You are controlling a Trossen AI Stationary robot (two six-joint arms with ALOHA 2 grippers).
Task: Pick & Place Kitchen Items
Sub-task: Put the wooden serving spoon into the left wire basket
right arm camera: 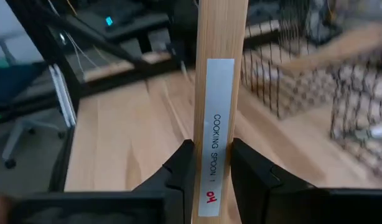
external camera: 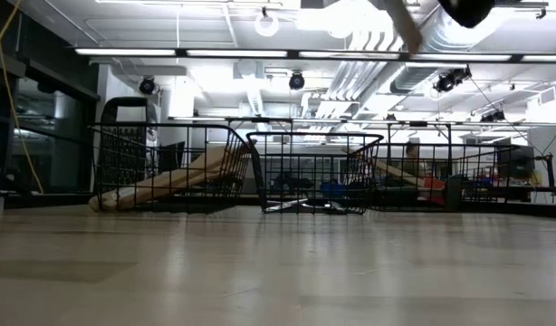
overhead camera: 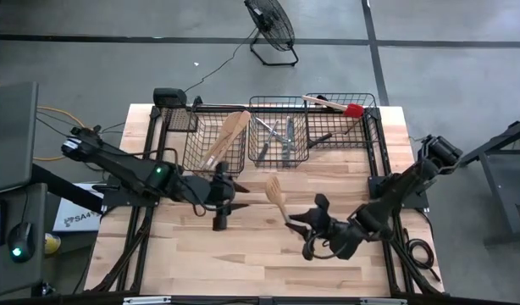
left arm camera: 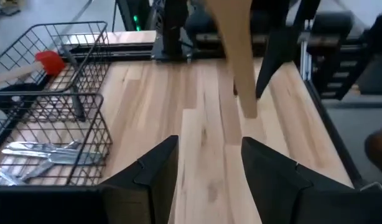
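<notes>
My right gripper [overhead camera: 295, 224] is over the table's middle, toward the near right, shut on a pale wooden cooking spoon [overhead camera: 277, 198] labelled "COOKING SPOON 1" [right arm camera: 220, 112]. The spoon's head [overhead camera: 273, 185] points toward the far-left side. My left gripper [overhead camera: 236, 193] hovers left of the spoon, above the table, open with nothing between its fingers [left arm camera: 209, 171]. Along the far edge stand three black wire baskets. The left one holds wooden utensils [overhead camera: 226, 135], the middle one metal cutlery [overhead camera: 279, 138], and the right one a red-headed spatula [overhead camera: 336, 107]. My right gripper pinches the spoon's handle [right arm camera: 211, 163] between its two fingers, which sit on the handle's two narrow edges with the labelled flat face showing. The handle stands up across the fingers. The spoon is lifted clear of the table, and its head reaches toward my left gripper.
The three baskets [external camera: 314, 172] take up the table's far strip, inside a black frame [overhead camera: 380, 152]. Bare wooden tabletop [overhead camera: 243, 254] lies nearer than the arms. A fan [overhead camera: 273, 30] stands on the floor beyond the table, and a monitor [overhead camera: 10, 135] is at the left.
</notes>
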